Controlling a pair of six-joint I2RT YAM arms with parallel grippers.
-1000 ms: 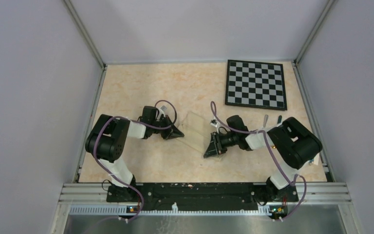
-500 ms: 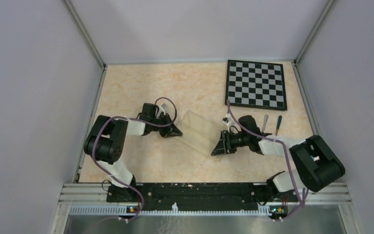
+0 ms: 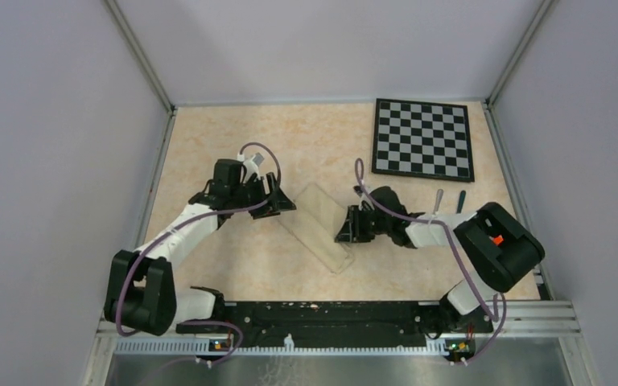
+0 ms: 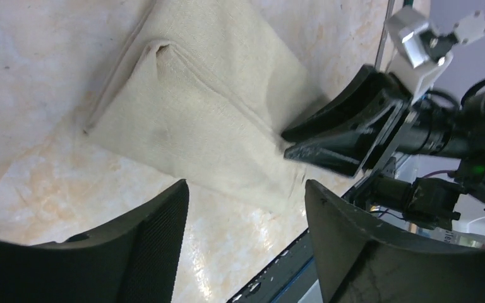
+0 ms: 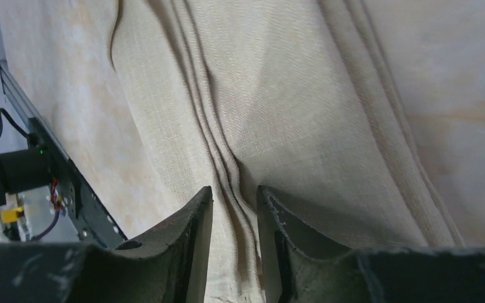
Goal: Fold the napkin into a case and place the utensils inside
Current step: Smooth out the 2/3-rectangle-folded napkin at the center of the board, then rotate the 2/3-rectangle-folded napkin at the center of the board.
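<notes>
The napkin (image 3: 323, 226) lies mid-table as a long narrow folded strip, running from the far side toward the near edge. My left gripper (image 3: 282, 207) hovers just left of its far end, open, with only bare tabletop between the fingers (image 4: 246, 192). The napkin (image 4: 208, 113) lies beyond those fingertips. My right gripper (image 3: 344, 228) sits at the strip's right edge, partly open around a raised pleat of the napkin (image 5: 290, 95), which runs between its fingers (image 5: 233, 196). The silver knife (image 3: 437, 198) and the spoon's dark handle (image 3: 461, 196) lie beyond the right arm, partly hidden by it.
A black-and-white checkered board (image 3: 423, 138) lies at the far right. Metal frame rails run along both table sides, with a black base rail (image 3: 314, 314) at the near edge. The right gripper (image 4: 344, 136) shows in the left wrist view, across the cloth.
My left gripper has opened, let go of the cloth and risen. The right gripper shifted slightly toward the far side. The napkin now lies narrower and longer.
</notes>
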